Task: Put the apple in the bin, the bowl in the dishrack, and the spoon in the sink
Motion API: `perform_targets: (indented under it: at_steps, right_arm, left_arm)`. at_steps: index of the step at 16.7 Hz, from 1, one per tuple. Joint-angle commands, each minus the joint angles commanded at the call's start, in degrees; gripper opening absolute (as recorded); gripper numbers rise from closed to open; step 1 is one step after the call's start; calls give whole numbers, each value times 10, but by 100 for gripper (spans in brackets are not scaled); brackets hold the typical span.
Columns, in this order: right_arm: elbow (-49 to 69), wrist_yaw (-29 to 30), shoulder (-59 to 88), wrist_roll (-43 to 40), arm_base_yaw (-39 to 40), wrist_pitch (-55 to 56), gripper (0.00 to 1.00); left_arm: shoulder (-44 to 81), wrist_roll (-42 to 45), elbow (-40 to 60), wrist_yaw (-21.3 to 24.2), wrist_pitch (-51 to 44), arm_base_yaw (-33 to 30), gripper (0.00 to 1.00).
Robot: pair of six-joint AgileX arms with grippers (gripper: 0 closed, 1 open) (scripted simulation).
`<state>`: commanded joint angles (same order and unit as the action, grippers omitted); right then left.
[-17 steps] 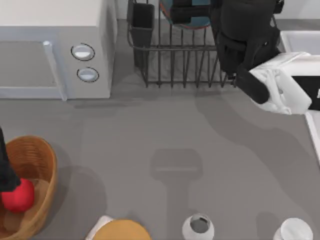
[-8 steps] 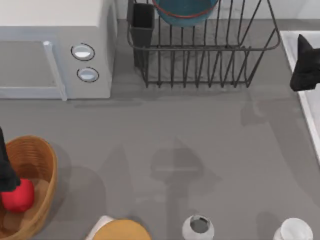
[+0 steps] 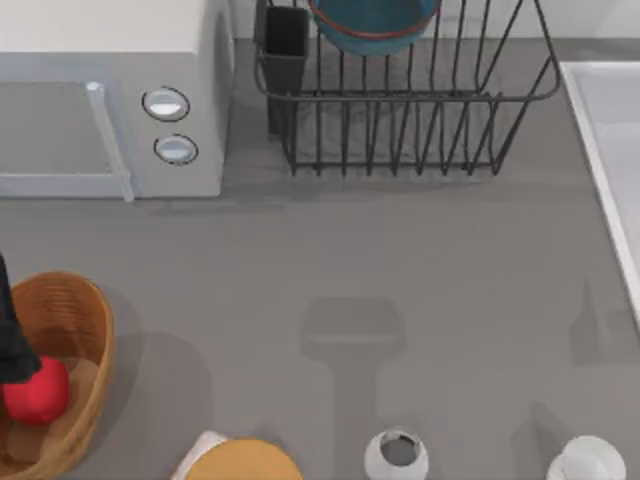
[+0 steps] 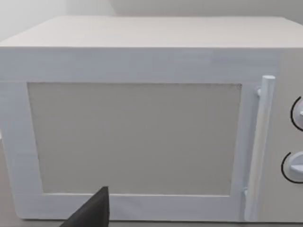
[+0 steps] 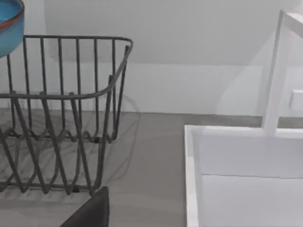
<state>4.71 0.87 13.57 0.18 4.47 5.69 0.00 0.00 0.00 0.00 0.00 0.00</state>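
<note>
— Top view: right arm gone from the dishrack (image 3: 400, 110), bowl (image 3: 372, 25) left inside; apple (image 3: 36, 390) in the bin (image 3: 70, 330)

— Wrist views: microwave (image 4: 142, 118); sink (image 5: 246, 179) — spoon next; fingers, cannot tell

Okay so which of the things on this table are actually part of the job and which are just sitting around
Part of the job:
apple, lying in the bin
bowl, standing in the dishrack
sink

Just sitting around:
microwave
two white cups
yellow-orange disc
</note>
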Motion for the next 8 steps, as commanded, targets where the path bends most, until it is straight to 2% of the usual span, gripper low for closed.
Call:
perform_targets:
  at_steps: [4,8]
  right_arm:
    - [-39,-9,-114,-2,-37,-48,100]
    - [-47,-9,-136,-2,-45,-57,100]
  left_arm:
    - [0,0,0,0,0,0,100]
    - [0,0,0,0,0,0,100]
